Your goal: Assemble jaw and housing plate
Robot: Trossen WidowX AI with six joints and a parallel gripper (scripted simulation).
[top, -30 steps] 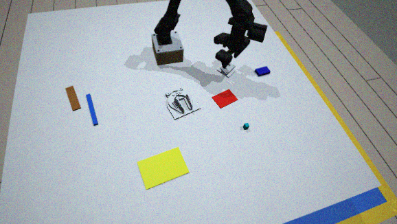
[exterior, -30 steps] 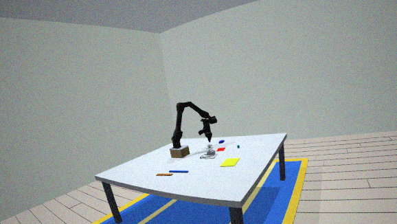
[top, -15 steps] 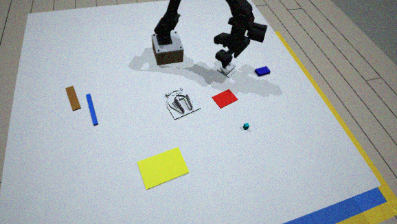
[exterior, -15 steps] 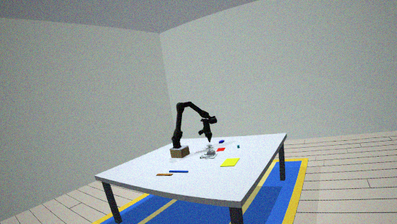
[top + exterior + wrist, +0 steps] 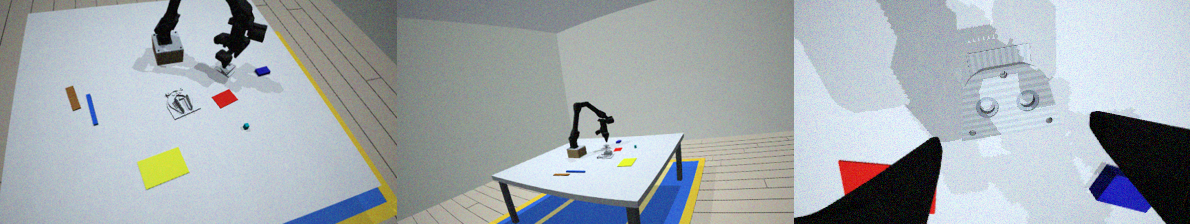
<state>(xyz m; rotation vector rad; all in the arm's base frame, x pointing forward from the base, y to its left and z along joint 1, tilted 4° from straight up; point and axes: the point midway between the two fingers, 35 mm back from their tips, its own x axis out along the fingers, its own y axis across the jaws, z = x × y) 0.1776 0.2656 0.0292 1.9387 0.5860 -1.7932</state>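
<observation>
My gripper is open and empty, pointing down above the housing plate. The pale housing plate lies apart from the gear base; in the wrist view it shows two round ringed features, three small holes and a ribbed edge, ahead of and between the spread fingertips. The pale base lies in front and to the left of it in the top view. Two grey jaws show on the base, side by side. Their pins and the meshing of their teeth are too small to tell.
A red flat square and a dark blue block flank the housing plate. A teal cube, a yellow sheet, a blue bar and a brown bar lie farther off.
</observation>
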